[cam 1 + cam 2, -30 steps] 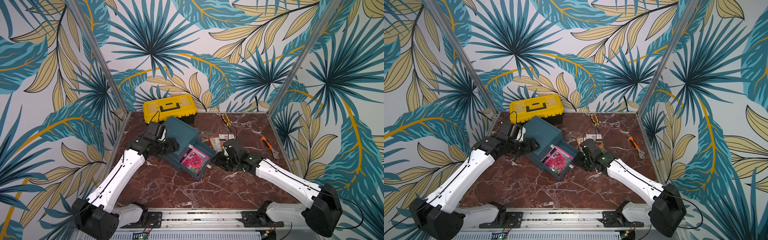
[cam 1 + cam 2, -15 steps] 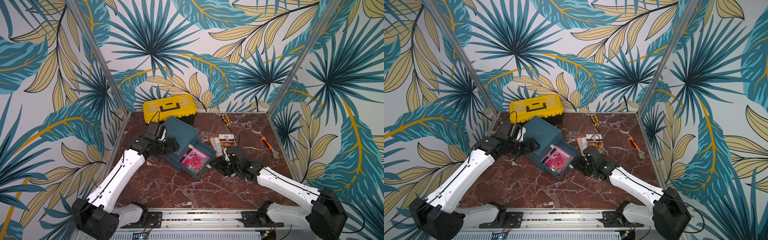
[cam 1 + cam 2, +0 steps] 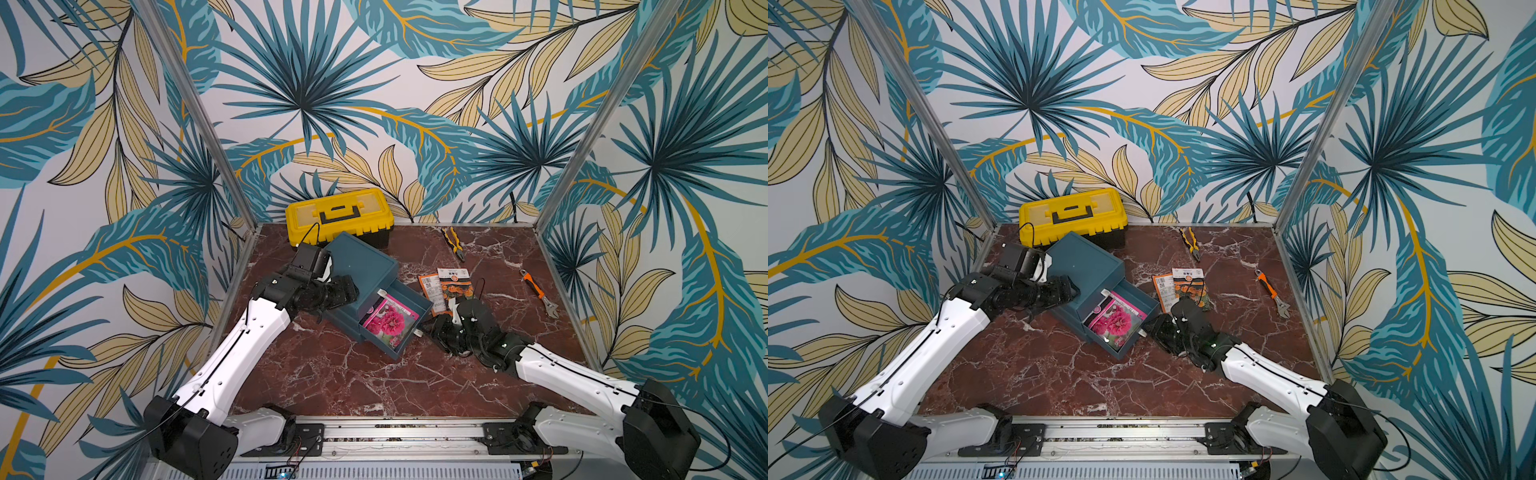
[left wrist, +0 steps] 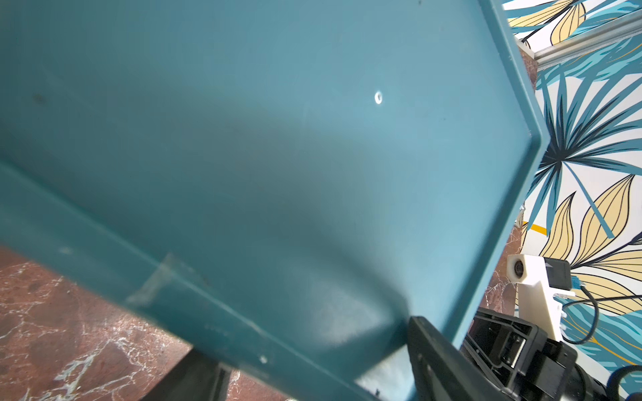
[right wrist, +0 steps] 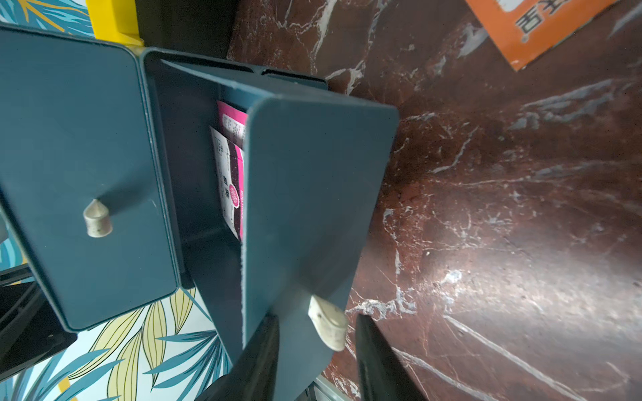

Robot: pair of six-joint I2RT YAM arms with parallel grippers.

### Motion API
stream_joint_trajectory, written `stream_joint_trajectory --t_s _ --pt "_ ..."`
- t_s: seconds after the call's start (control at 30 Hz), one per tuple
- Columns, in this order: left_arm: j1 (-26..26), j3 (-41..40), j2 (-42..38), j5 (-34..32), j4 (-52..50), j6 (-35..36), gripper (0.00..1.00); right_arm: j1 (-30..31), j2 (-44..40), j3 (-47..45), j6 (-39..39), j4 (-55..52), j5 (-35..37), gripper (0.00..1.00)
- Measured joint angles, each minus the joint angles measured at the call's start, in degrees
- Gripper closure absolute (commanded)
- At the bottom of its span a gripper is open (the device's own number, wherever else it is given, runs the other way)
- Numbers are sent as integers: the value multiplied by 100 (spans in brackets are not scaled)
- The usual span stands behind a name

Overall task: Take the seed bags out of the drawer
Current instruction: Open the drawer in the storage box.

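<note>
right gripper (image 5: 318,321): ajar astride drawer knob (image 5: 328,328), nothing held | left gripper (image 3: 345,291): at cabinet (image 3: 357,266), grip unclear | magenta seed bag (image 3: 388,324): in open drawer (image 3: 419,305), centre | orange seed bags (image 3: 451,286): tabletop (image 3: 332,374) just right

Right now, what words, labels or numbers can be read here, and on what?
No text can be quoted.
magenta bag in the drawer: small print, blurred.
orange bags on the table: white label and barcode, too small.
orange bag, right wrist view: big white characters, cut off, unreadable.
toolbox: no text seen.
</note>
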Motion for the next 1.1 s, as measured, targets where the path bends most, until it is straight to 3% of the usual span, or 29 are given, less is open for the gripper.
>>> stream_joint_trajectory --t_s 0.43,0.6,0.8,1.1 --pt "0 0 0 0 0 0 19 0 153 -245 243 466 -131 73" --pt "0 0 0 0 0 0 19 0 153 -251 297 516 -127 81" --pt "0 0 2 2 -2 0 19 0 151 -256 356 531 -122 99" --pt "0 2 4 0 -2 0 19 0 -44 -273 356 407 -96 100"
